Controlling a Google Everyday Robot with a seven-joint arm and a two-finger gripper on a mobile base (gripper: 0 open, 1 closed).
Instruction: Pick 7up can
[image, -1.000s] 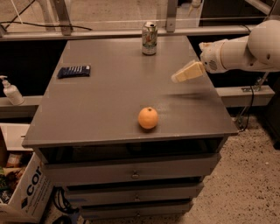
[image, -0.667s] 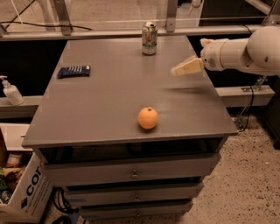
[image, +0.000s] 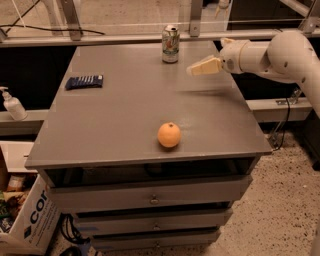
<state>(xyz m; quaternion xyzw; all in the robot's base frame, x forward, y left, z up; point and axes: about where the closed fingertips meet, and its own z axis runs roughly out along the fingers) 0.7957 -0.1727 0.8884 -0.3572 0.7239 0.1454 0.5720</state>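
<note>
- 7up can (image: 170, 44) stands upright at the far edge of the table (image: 125, 115), near the middle of that edge, its long axis vertical.
- Gripper (image: 192, 70) hangs above the table's far right part, near the can and apart from it, tip pointing left.
- From the gripper tip the can lies to the left and a bit farther back; the approach would likely be sideways along that line, meeting the can's side.
- The gripper is spread wide open; it holds nothing.
- Orange (image: 169, 135) sits near the front edge, well apart from the can and out of the path.
- Dark packet (image: 84, 81) lies far left.
</note>
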